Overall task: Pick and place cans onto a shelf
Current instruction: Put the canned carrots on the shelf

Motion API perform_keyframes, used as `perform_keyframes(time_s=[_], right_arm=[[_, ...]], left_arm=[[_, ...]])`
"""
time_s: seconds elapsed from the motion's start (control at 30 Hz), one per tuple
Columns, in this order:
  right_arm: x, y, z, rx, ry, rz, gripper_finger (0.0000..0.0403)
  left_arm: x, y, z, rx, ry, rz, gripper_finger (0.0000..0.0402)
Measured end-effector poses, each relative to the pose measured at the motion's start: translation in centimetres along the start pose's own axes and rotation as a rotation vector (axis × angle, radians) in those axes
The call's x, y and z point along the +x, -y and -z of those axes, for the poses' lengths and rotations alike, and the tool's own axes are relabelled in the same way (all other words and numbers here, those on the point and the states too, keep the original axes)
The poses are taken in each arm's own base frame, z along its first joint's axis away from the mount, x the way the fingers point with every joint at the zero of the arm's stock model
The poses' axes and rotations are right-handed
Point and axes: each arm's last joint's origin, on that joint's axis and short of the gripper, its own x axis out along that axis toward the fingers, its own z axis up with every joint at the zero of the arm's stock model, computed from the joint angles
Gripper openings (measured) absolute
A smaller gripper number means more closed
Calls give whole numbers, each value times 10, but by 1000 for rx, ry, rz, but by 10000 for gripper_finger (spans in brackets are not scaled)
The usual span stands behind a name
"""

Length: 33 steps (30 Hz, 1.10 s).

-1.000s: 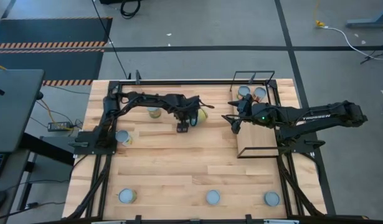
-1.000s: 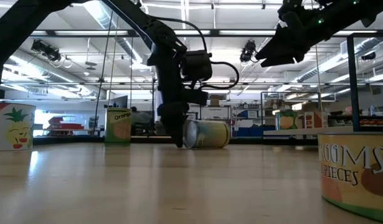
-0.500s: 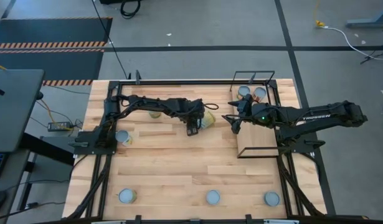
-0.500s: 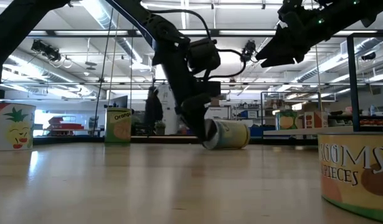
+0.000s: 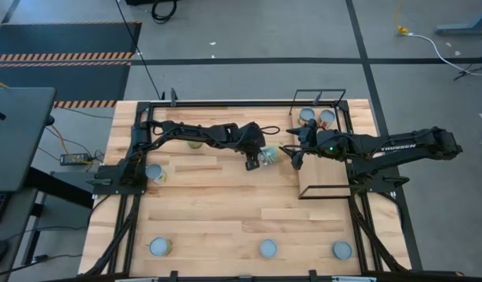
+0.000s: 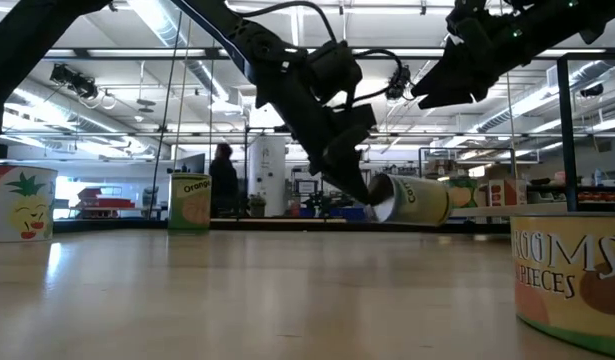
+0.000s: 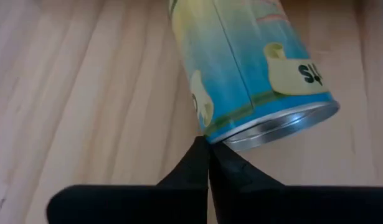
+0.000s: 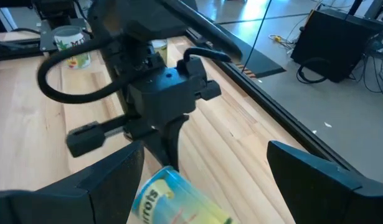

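A can [image 5: 269, 155] with a blue and yellow label hangs tilted above the tabletop, between my two grippers. It also shows in the left wrist view [image 7: 253, 68] and the low view [image 6: 412, 200]. My left gripper [image 5: 254, 160] is shut, its tips at the can's silver end. My right gripper [image 5: 293, 154] hangs open above the table just right of the can, at the shelf's [image 5: 323, 174] left edge. Two cans [image 5: 306, 115] [image 5: 327, 117] stand at the shelf's far end. My left gripper holds the can's silver end rim [image 7: 217, 140] with its shut fingertips [image 7: 207, 149]; the thin rim is between the fingers. The fingers slant down from the table's left side. The can hangs tilted above the table.
Three cans stand along the near edge [image 5: 160, 247] [image 5: 268, 248] [image 5: 342, 250]. One stands at the left [image 5: 154, 172] and one under my left arm [image 5: 195, 143]. In the low view a mushroom can [image 6: 572, 275] is close at the right. The table's middle is bare wood.
My left gripper has shut on the can's rim. It has gone toward the table's right edge and tipped up from steep to slanting. The can has been lifted off the table and carried to the right, toward my right gripper and the shelf.
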Motion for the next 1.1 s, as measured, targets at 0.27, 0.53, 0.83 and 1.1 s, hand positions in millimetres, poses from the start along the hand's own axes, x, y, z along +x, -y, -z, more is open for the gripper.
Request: perform_keyframes(time_s=[0.27,0.53,0.83,1.1], right_arm=[[-2,-5,1,-154,-3,-46,348],[14,-24,-21,-479,-48,-81,350],[58,-68,-37,-853,-185,-75,396],[70,-76,-33,-868,-204,-63,376]], left_arm=[[-28,-4,-6,-97,-43,-18,2],[-95,-23,-33,-326,-226,-75,1],[-105,-19,-41,-420,-267,-12,0],[-104,-5,-45,-405,-237,10,0]])
